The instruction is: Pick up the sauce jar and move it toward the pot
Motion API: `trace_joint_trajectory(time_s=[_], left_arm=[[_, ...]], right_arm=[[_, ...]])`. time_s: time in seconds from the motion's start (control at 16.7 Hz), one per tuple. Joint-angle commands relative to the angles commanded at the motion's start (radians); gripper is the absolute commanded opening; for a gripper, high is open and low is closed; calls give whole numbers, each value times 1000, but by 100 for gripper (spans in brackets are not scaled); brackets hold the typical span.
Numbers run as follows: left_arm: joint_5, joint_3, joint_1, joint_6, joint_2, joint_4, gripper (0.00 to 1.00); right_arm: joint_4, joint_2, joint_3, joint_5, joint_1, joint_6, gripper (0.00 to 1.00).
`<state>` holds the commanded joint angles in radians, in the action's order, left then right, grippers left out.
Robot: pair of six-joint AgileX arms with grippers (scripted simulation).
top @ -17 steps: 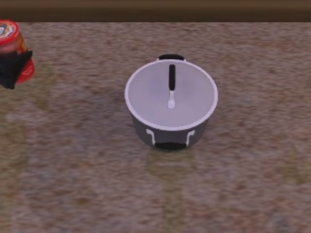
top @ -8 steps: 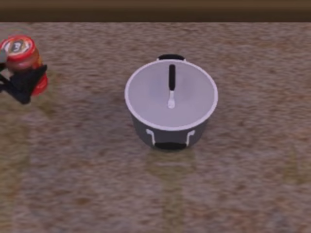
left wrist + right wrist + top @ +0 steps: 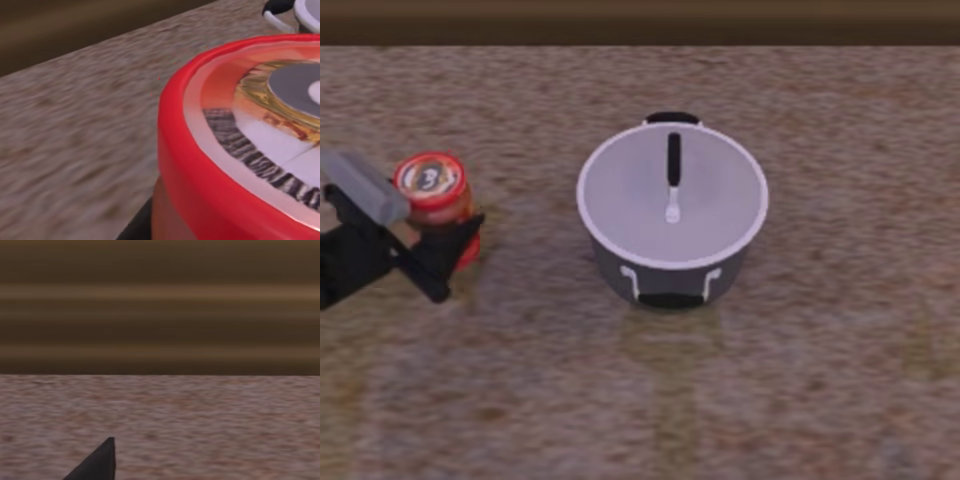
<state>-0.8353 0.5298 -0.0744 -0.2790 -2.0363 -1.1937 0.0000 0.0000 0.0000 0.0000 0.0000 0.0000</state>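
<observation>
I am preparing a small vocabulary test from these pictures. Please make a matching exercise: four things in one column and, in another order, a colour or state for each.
Things:
1. sauce jar
2. pot
3. left gripper
4. bar handle

Descriptions:
A. shut on a small jar
B. black, lying on the pale grey lid
C. red lid with a white round mark
D. large, dark grey, at the table's middle

Pairs: 1-C, 2-D, 3-A, 4-B
</observation>
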Motion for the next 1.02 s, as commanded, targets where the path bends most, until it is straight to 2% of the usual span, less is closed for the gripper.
trace_joint_trajectory(time_s=[0.36, 0.78, 1.02], left_arm=[[7, -17, 8, 2, -3, -24, 0], [87, 96, 97, 39, -175, -106, 0], [98, 111, 110, 45, -198, -117, 0]], right_arm=[[0, 0, 0, 0, 0, 0, 100], [0, 0, 0, 0, 0, 0, 100], [0, 0, 0, 0, 0, 0, 100]])
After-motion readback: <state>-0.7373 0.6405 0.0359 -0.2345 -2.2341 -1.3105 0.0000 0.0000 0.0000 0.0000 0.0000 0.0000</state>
